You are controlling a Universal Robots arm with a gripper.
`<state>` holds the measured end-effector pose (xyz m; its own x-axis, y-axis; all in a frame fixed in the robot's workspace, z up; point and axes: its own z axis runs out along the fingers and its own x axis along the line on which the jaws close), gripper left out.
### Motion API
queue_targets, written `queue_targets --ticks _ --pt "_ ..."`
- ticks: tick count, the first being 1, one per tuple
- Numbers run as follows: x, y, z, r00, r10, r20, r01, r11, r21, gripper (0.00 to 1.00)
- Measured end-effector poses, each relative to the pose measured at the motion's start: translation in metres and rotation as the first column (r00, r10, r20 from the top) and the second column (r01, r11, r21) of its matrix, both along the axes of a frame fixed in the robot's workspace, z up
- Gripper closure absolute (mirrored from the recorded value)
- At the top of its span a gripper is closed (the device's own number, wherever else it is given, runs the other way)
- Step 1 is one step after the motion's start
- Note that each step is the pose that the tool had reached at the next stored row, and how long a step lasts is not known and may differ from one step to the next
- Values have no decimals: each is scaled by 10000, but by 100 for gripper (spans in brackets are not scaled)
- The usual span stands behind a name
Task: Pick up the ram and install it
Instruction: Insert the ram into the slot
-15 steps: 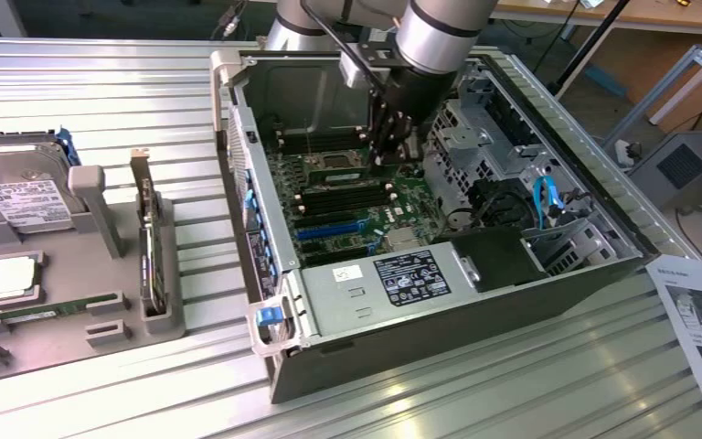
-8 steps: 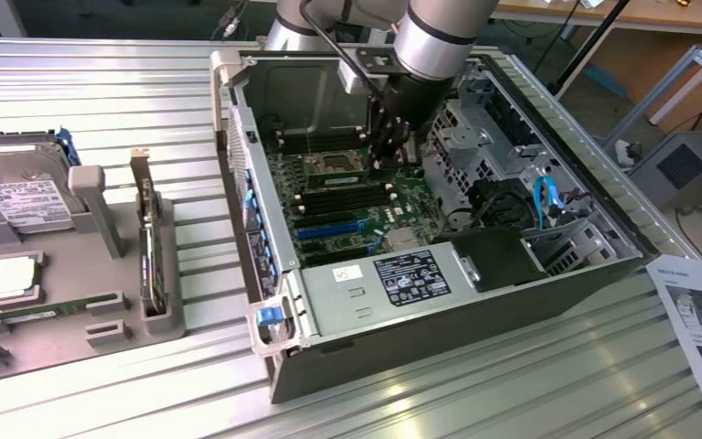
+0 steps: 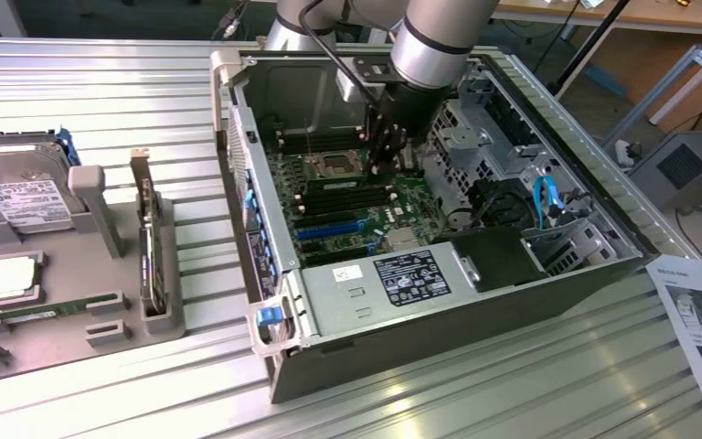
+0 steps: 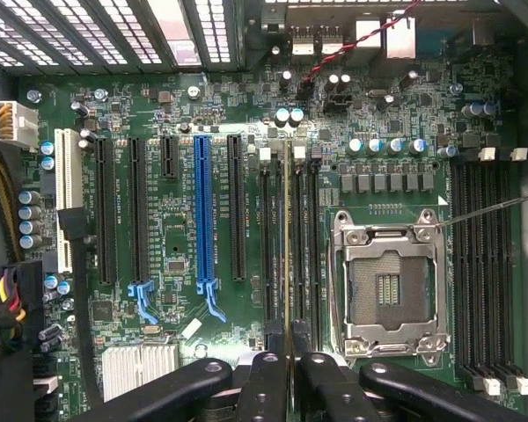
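Observation:
The ram (image 4: 288, 246) shows edge-on in the wrist view as a thin gold-edged line, standing upright over the black memory slots (image 4: 268, 255) beside the empty processor socket (image 4: 389, 286). My gripper (image 4: 288, 365) is shut on the ram, one black finger (image 4: 262, 382) on each side of it. I cannot tell whether the ram's lower edge touches a slot. In the exterior view the gripper (image 3: 384, 155) reaches down into the open computer case (image 3: 595, 265), just above the motherboard (image 3: 364, 206) next to the socket.
Blue and black expansion slots (image 4: 202, 211) lie beside the memory slots. The power supply (image 3: 406, 274) and drive cage (image 3: 485, 137) crowd the case. At the exterior view's left a grey holder (image 3: 95, 302) carries a hard drive (image 3: 22, 192), a silver processor (image 3: 7, 277) and an upright card (image 3: 150, 247).

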<state>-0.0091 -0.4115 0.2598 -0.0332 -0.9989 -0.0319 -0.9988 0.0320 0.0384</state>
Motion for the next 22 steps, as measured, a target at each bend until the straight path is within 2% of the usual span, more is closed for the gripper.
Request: queue_targets --ticks 7,12,22 --pt "5 -3 -22 10000 1 1 -1 10000 2 87" --pt "5 -22 -21 10000 0 0 0 10000 -1 87" --pt "5 -24 -38 10000 0 0 0 10000 0 87"
